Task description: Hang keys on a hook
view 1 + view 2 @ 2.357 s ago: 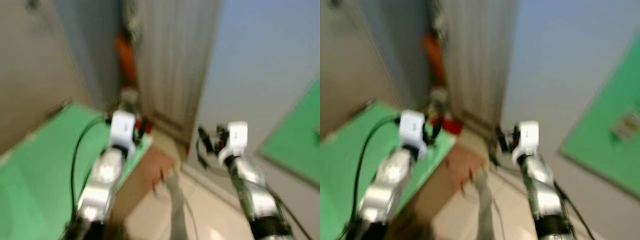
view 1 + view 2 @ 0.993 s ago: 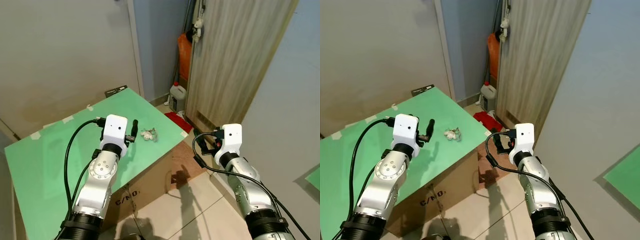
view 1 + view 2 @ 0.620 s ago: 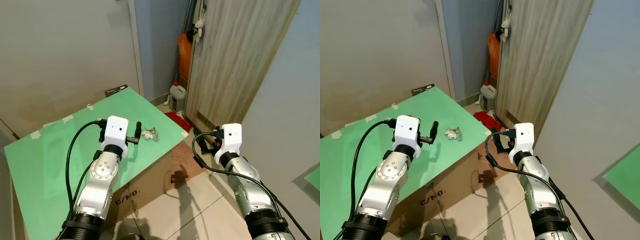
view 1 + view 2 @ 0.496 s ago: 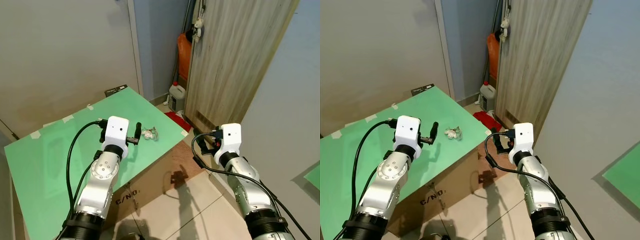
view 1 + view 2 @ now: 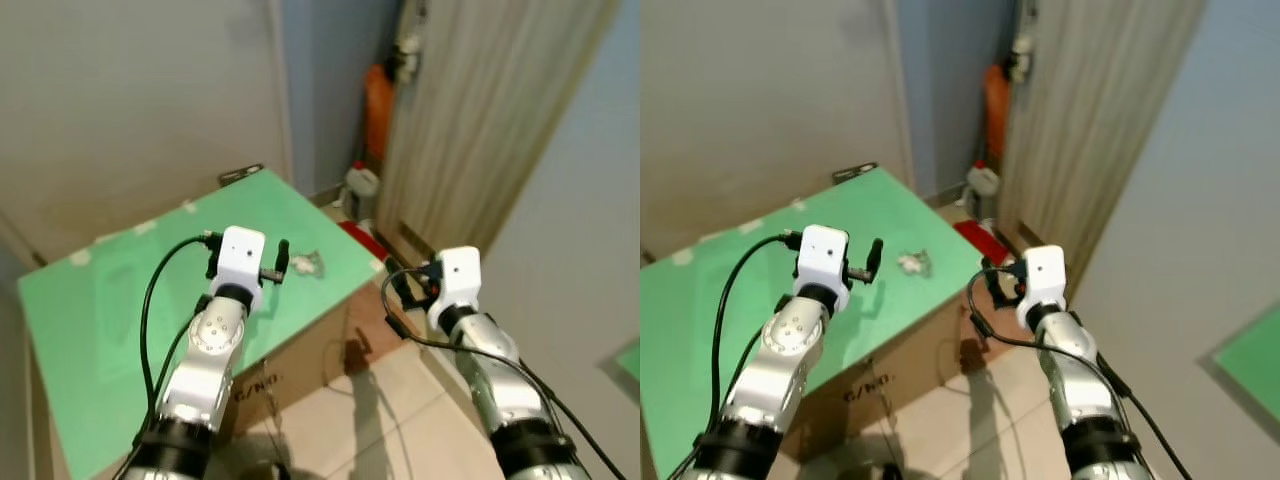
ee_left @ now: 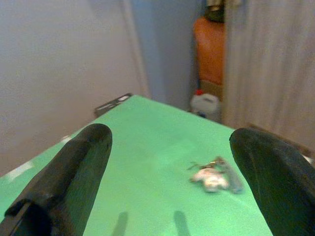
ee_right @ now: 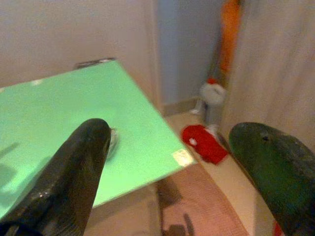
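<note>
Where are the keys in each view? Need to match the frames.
Left eye: keys on the green table, just beyond the left gripper.
Right eye: keys, same spot.
Left wrist: keys ahead between the open fingers.
Right wrist: cannot make them out.
Shared landmark: white jug.

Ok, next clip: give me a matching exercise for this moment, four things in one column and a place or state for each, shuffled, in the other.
Things:
1. keys
2. left gripper
3. right gripper
4. white jug

Places or states:
A. on the floor by the wooden door
B. lying on the green tabletop near its far corner
C. jaws open, above the floor beside the table
D. jaws open, above the green tabletop, just short of the keys

Pairs: 1-B, 2-D, 3-C, 4-A
</note>
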Motion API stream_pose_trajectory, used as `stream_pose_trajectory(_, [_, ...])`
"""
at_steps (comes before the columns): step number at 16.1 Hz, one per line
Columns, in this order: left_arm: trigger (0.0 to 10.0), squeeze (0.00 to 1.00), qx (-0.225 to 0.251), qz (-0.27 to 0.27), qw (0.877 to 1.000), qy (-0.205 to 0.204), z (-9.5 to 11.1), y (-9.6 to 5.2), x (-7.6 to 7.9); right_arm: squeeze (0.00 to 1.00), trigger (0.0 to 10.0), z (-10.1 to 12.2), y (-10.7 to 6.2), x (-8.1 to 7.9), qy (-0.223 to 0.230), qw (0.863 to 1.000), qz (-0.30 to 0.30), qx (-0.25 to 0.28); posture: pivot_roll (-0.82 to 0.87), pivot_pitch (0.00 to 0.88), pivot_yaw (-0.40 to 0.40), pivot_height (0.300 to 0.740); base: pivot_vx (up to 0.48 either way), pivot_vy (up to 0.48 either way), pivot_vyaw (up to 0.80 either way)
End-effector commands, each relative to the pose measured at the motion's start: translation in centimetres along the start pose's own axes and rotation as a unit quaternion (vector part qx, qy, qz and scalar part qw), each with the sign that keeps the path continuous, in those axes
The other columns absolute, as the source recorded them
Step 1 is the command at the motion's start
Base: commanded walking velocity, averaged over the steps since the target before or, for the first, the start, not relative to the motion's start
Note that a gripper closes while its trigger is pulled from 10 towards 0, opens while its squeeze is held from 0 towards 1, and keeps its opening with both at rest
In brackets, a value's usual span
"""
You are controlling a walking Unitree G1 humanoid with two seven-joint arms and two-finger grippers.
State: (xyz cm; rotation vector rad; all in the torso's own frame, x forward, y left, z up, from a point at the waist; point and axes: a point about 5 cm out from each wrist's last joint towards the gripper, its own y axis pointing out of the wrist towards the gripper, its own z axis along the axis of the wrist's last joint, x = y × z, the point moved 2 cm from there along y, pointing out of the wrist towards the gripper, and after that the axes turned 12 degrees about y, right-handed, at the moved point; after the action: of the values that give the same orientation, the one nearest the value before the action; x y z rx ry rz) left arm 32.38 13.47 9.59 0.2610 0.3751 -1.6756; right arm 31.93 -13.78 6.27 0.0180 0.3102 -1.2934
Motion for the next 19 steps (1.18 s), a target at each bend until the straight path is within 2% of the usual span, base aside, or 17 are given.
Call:
stream_pose_trajectory(1, [10.0,0.00,-0.001,0.003,1.000,-0.005,0.2,0.2,0.0,0.00,10.0,0.4,0.0,0.0,-0.012,1.000,0.005,0.004,-0.04,0.000,0.039,0.740,0.428,0.000,0.73])
stream_pose_trajectory(3, [10.0,0.00,-0.002,0.005,1.000,-0.009,0.2,0.2,0.0,0.00,10.0,0.4,0.0,0.2,-0.006,1.000,-0.004,0.006,-0.04,0.000,0.039,0.740,0.428,0.000,0.64])
stream_pose_trajectory(4, [10.0,0.00,-0.005,0.009,1.000,-0.010,0.1,0.2,-0.1,0.00,10.0,0.4,0.1,0.4,0.005,1.000,-0.010,0.006,-0.04,0.000,0.039,0.740,0.454,0.000,0.00])
stream_pose_trajectory(8, [10.0,0.00,-0.007,0.007,1.000,-0.015,0.0,0.3,-0.1,0.00,10.0,0.3,-0.1,0.4,0.001,1.000,-0.006,0.004,-0.05,0.000,0.041,0.740,0.480,0.000,0.00])
stream_pose_trajectory(11, [10.0,0.00,-0.013,0.008,1.000,-0.001,-0.2,0.4,-0.3,0.00,10.0,0.3,-0.2,0.3,0.004,1.000,-0.003,0.004,-0.05,0.000,0.041,0.740,0.459,0.000,0.00])
stream_pose_trajectory(16, [10.0,0.00,-0.023,-0.002,1.000,-0.004,-0.6,0.9,-0.2,0.00,10.0,0.2,-0.4,0.3,0.004,1.000,0.000,0.003,-0.05,0.000,0.032,0.740,0.000,0.000,0.00])
stream_pose_trajectory(19, [10.0,0.00,-0.028,-0.032,0.999,-0.009,-0.4,1.8,0.9,0.00,10.0,-0.1,-0.7,0.2,0.001,1.000,0.004,-0.004,-0.06,0.000,0.024,0.740,0.000,0.000,0.00])
